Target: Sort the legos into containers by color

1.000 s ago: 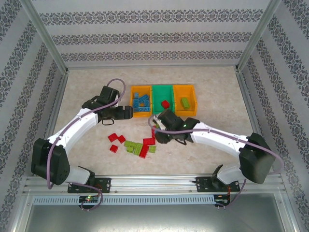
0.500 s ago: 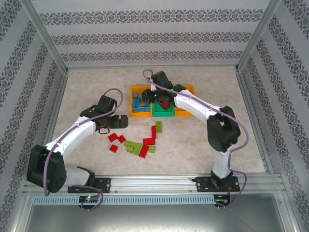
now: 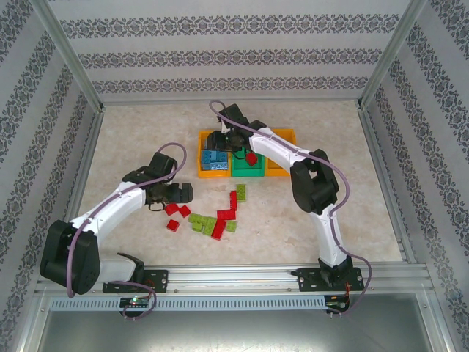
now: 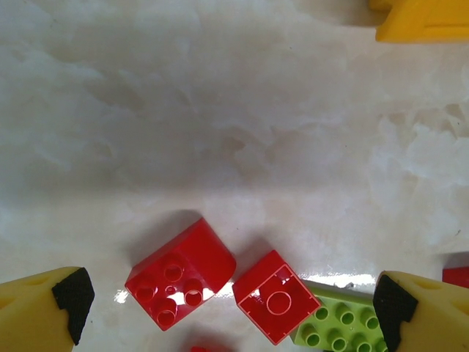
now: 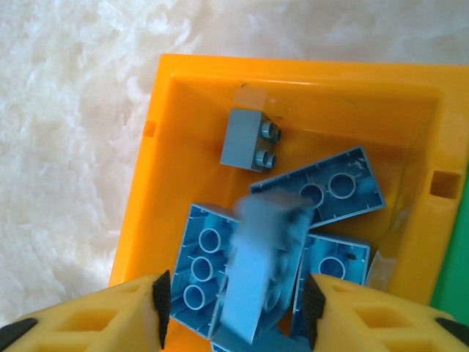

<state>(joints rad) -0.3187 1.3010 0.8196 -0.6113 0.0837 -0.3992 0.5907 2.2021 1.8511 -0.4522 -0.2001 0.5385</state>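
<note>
My right gripper [image 5: 234, 304] hangs open over the left orange container [image 5: 168, 147], where several light blue legos lie. A blurred light blue lego [image 5: 260, 279] is loose between its pads, touching neither. In the top view that gripper [image 3: 220, 141] is above the same container [image 3: 203, 170]; a green container [image 3: 248, 173] with one red lego [image 3: 252, 158] and another orange container [image 3: 287, 136] follow to the right. My left gripper [image 4: 231, 301] is open, low over two red legos [image 4: 179, 273] [image 4: 275, 295] beside a light green lego [image 4: 333, 330].
Red and light green legos [image 3: 212, 221] lie scattered in the middle of the table, just right of my left gripper [image 3: 181, 193]. A green lego [image 3: 240, 192] lies a little apart, nearer the containers. Patterned walls and metal posts close the table in.
My right arm swung from the pile up over the left orange container and opened, letting the blue lego go. My left gripper moved a little lower toward the red legos.
</note>
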